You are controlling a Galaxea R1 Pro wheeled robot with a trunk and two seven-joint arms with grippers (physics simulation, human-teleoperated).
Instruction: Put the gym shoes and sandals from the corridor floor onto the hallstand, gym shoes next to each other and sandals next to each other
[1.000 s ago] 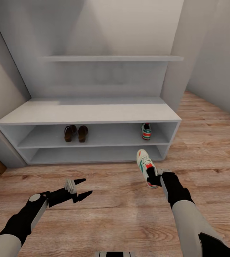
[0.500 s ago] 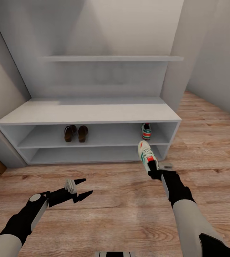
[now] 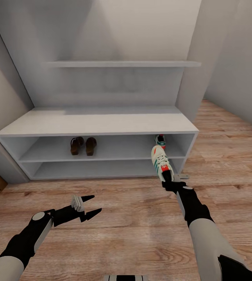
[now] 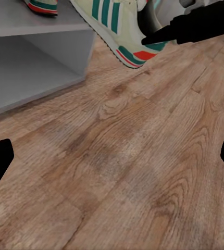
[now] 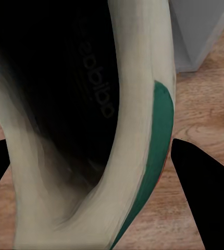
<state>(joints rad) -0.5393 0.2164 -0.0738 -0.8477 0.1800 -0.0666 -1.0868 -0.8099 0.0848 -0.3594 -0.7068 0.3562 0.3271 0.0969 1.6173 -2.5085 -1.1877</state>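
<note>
While the left claw gapes, the right claw grips a white, green-striped gym shoe.

There are two white sneakers: one on the middle shelf of the grey shoe rack and one held up in front of it. Two brown sandals sit side by side on that same shelf. The robot has two grippers, the left and the right.

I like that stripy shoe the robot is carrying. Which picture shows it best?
The head view: there the whole shoe shows in the right gripper. The left wrist view catches its striped side; the right wrist view sees its dark inside up close.
</note>
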